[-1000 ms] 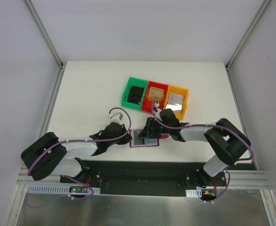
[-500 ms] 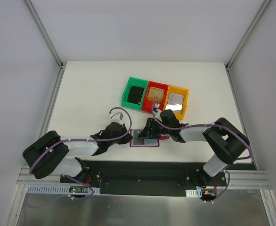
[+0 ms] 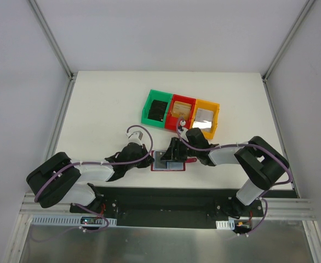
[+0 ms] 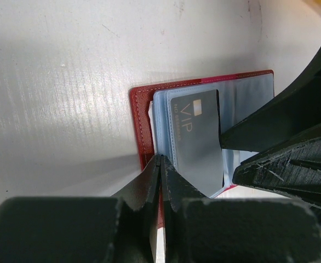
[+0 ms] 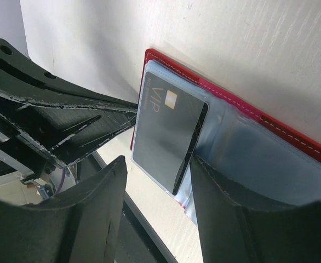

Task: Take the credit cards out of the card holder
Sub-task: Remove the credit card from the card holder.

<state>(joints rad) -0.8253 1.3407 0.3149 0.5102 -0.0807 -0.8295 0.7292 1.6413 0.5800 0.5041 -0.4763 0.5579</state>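
Observation:
The red card holder [image 3: 171, 164] lies open on the table between both arms, blue-grey pockets up. A silvery grey VIP credit card [image 5: 168, 129] sticks partly out of its left pocket, one long edge lifted. My right gripper [image 5: 158, 164] is open and straddles that card; its right finger [image 5: 215, 192] touches the card's dark edge, while the left finger stands apart. My left gripper [image 4: 161, 160] is shut, with its tips pressed on the holder's left edge [image 4: 141, 120] beside the card [image 4: 196, 137]. Other credit cards lie in the bins.
Behind the holder stand three bins in a row: green [image 3: 149, 107] with a black card, red [image 3: 173, 104] with a tan card, orange [image 3: 217, 118] with a silvery one. The right gripper's black fingers [image 4: 281, 126] fill the right of the left wrist view. The table's near edge is close.
Almost nothing. The right elbow has edged slightly to the left. Both grippers stay at the holder as before.

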